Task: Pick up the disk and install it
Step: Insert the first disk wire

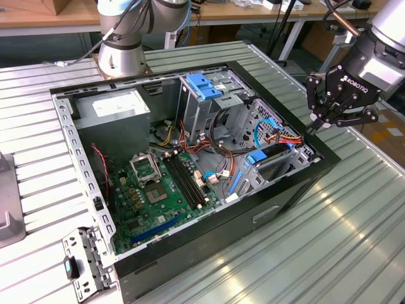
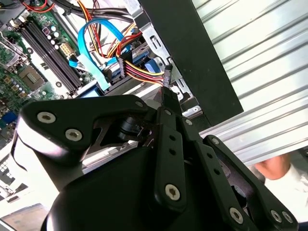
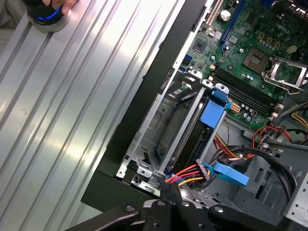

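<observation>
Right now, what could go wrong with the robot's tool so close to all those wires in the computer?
1. The tool sits right at the colored wires by the case's edge, so it might snag or tug them loose.
2. The blue flat cable loops near the disk and could get pinched.
3. The tool might bump the black case wall.

One open black computer case (image 1: 297,190) on the ribbed metal table (image 1: 354,240), one green motherboard (image 1: 155,190) inside the case, one grey power supply box (image 1: 114,107) inside the case, one blue-framed disk (image 3: 211,113) inside the case, one gripper (image 1: 314,126) just beside the case
</observation>
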`<state>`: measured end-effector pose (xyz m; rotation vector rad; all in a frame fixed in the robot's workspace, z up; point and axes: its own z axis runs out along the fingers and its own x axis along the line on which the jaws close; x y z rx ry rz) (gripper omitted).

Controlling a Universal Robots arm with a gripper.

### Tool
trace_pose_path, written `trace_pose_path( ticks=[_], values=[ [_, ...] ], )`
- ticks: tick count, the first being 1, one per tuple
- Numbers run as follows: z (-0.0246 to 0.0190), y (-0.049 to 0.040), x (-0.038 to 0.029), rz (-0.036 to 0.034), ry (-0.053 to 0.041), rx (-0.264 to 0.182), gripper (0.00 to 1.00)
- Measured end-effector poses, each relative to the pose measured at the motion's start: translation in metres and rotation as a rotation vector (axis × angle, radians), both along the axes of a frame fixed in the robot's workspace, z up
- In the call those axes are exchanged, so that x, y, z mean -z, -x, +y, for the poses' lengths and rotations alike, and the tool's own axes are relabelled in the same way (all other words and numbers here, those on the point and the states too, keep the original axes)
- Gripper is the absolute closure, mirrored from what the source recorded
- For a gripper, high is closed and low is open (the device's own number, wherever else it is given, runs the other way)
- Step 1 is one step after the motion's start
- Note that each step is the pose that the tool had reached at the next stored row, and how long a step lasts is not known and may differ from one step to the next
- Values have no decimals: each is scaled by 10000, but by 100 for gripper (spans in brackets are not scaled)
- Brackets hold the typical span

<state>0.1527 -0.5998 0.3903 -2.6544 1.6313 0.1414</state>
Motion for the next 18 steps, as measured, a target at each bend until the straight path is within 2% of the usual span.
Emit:
trace_pose_path(
  ticks=[18],
  values=[
    [0, 0, 0, 0, 0, -322, 90]
  ],
)
